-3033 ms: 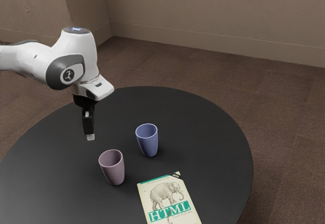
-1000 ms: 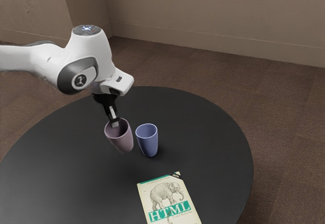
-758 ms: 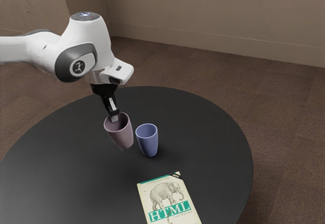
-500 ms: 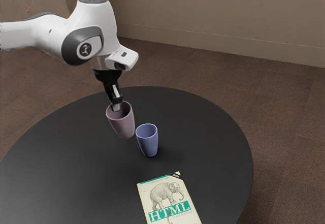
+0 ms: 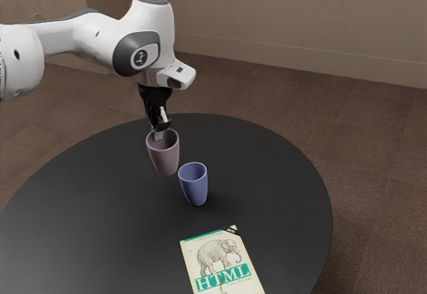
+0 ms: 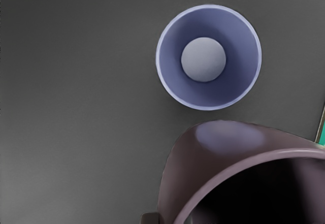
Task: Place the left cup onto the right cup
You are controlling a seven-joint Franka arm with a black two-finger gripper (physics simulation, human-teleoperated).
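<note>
My gripper [image 5: 160,133] is shut on the rim of the mauve cup [image 5: 163,152], which hangs tilted in the air above the round black table [image 5: 80,201]. The blue cup [image 5: 193,183] stands upright on the table, below the mauve cup and toward the exterior view's right. From the wrist view I look straight down into the blue cup [image 6: 208,57], and the held mauve cup [image 6: 238,173] looms large just under my hand, beside it.
A pale book with a green HTML title and an elephant drawing [image 5: 221,265] lies near the table's front edge, below the blue cup. A sliver of its green edge [image 6: 321,130] shows beside the held cup. Brown carpet and beige walls surround the table.
My gripper picked the mauve cup up from the table's front, raised it and carried it up and toward the exterior view's right, nearer above the blue cup. The blue cup and book stayed put.
</note>
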